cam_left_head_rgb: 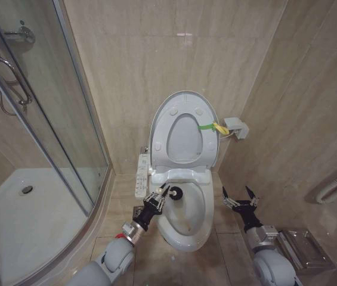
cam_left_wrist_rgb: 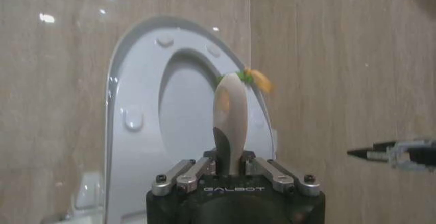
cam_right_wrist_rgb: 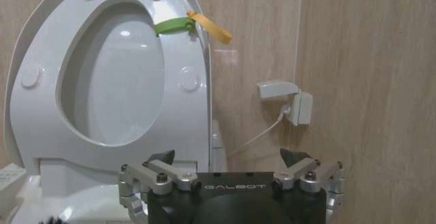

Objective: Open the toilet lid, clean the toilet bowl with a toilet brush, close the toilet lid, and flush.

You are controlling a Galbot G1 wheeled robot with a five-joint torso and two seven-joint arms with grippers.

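Left end effector (cam_left_head_rgb: 158,199) — clamped on toilet brush (cam_left_head_rgb: 175,193) | right end effector (cam_left_head_rgb: 240,197) — spread, empty

a curved glass shower enclosure (cam_left_head_rgb: 37,137) stands at the left, with a chrome handle (cam_left_head_rgb: 13,80) on its door and a round drain (cam_left_head_rgb: 27,190) in its white tray. a white wall socket (cam_left_head_rgb: 237,127) with a cable sits on the beige tiled wall (cam_left_head_rgb: 126,53). a metal holder (cam_left_head_rgb: 302,247) lies low at right.
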